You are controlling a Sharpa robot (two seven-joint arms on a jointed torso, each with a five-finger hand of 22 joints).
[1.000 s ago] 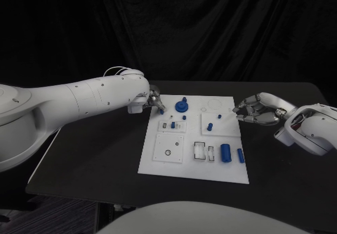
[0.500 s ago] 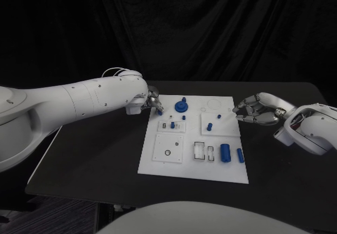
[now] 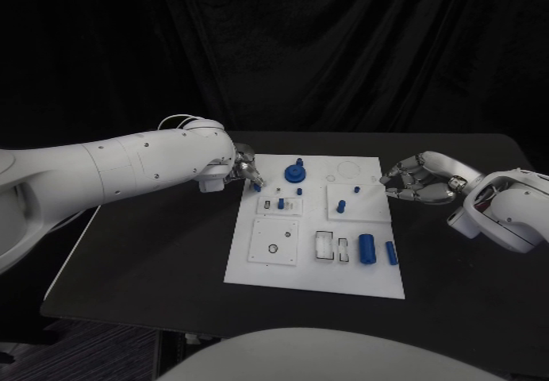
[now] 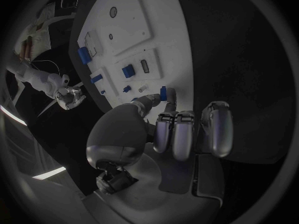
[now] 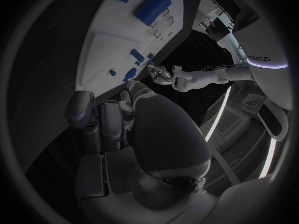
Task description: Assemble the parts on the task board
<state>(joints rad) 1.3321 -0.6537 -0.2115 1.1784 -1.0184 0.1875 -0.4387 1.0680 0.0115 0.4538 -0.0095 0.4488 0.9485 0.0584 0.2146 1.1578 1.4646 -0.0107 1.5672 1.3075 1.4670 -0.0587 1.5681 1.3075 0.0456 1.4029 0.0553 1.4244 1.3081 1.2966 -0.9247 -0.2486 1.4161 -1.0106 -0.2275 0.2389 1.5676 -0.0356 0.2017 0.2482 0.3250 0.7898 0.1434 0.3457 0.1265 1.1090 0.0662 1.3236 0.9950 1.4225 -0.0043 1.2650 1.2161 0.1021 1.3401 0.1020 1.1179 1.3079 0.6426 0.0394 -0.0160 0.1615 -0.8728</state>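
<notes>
The white task board (image 3: 266,270) lies in the middle of the black table. My left hand (image 3: 245,170) hovers at the board's far left corner and pinches a small blue part (image 4: 163,93) between thumb and a finger; the other fingers (image 4: 185,134) are curled beside it. A blue knob (image 3: 297,169) and small blue pegs (image 3: 342,206) stand in the board's far half. A large blue cylinder (image 3: 367,248) and a thinner one (image 3: 391,253) lie near its right edge. My right hand (image 3: 416,181) hangs just off the board's far right edge, fingers curled with nothing seen in them.
A black curtain closes off the back of the table. Bare black tabletop (image 3: 149,254) stretches to the left and right of the board. My left forearm (image 3: 126,171) spans the table's left side.
My left hand has drawn slightly left from the board's corner with the blue part still pinched, and its forearm has moved with it. The right hand has not moved.
</notes>
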